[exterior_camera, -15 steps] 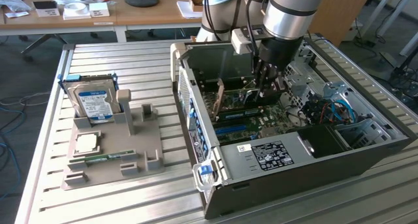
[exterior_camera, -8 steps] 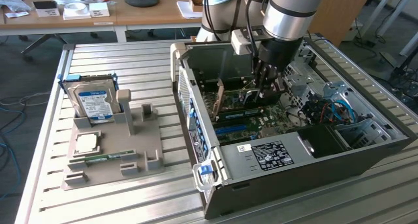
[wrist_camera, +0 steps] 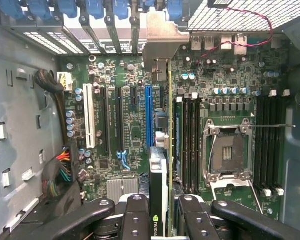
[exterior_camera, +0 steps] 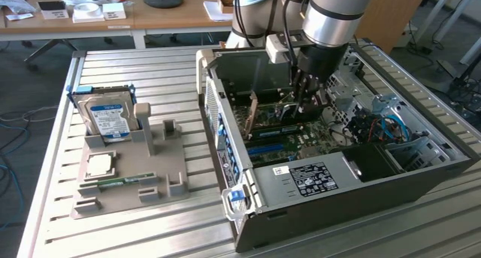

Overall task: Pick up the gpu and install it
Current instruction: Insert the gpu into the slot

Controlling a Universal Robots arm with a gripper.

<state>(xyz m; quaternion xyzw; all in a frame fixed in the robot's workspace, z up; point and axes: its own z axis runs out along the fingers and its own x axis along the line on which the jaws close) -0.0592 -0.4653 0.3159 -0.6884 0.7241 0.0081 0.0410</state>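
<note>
My gripper (exterior_camera: 304, 107) reaches down into the open computer case (exterior_camera: 361, 196) and is shut on the gpu (exterior_camera: 280, 111), which it holds upright on edge over the green motherboard (exterior_camera: 301, 142). In the wrist view the gpu (wrist_camera: 159, 175) runs edge-on away from between my black fingers (wrist_camera: 137, 215), and my gripper (wrist_camera: 166, 212) grips its near end. The card's silver end bracket (wrist_camera: 160, 40) is close to the row of blue slot clips (wrist_camera: 97, 12) at the case's rear wall. The card lines up between the blue expansion slot (wrist_camera: 149, 117) and the memory slots (wrist_camera: 187, 145). Whether its lower edge sits in a slot I cannot tell.
A grey holder (exterior_camera: 143, 185) at the exterior view's left carries a blue-labelled hard drive (exterior_camera: 109, 120), a processor (exterior_camera: 99, 165) and a green memory stick (exterior_camera: 120, 182). Case walls, drive cages (exterior_camera: 409, 154) and cable bundles (wrist_camera: 60, 170) hem in the motherboard. The bare processor socket (wrist_camera: 227, 155) lies beside the memory slots.
</note>
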